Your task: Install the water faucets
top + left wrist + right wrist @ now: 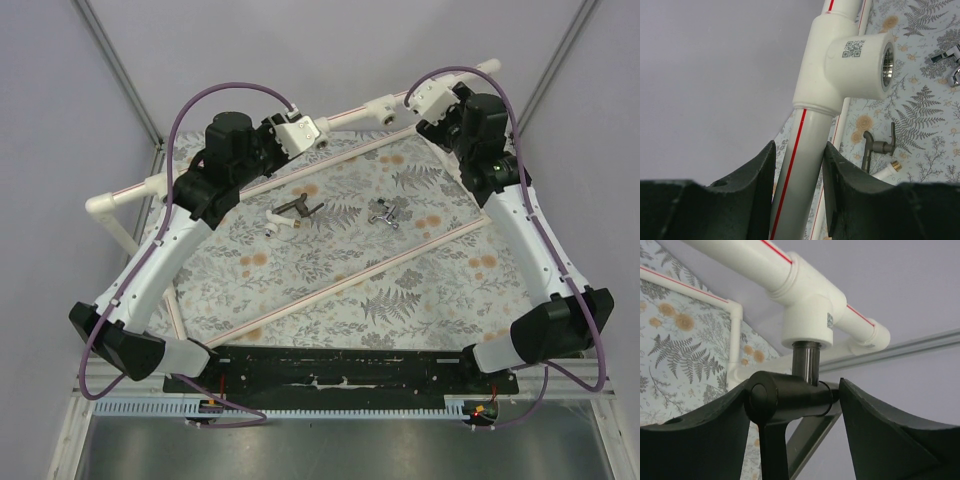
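Left fingers clamp the pipe, probably to steady it. Right fingers flank the long dark faucet, stem in a socket; whether they grip it, I cannot tell. The short dark faucet and silver faucet lie mid-bench.

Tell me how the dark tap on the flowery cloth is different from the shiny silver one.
The dark tap is dull grey; the silver tap is bright and shiny. The dark tap is dark grey all over; the silver tap looks metal all over. In the top view the dark tap lies left of the silver tap. Both lie loose on the flowery cloth, not fitted yet.
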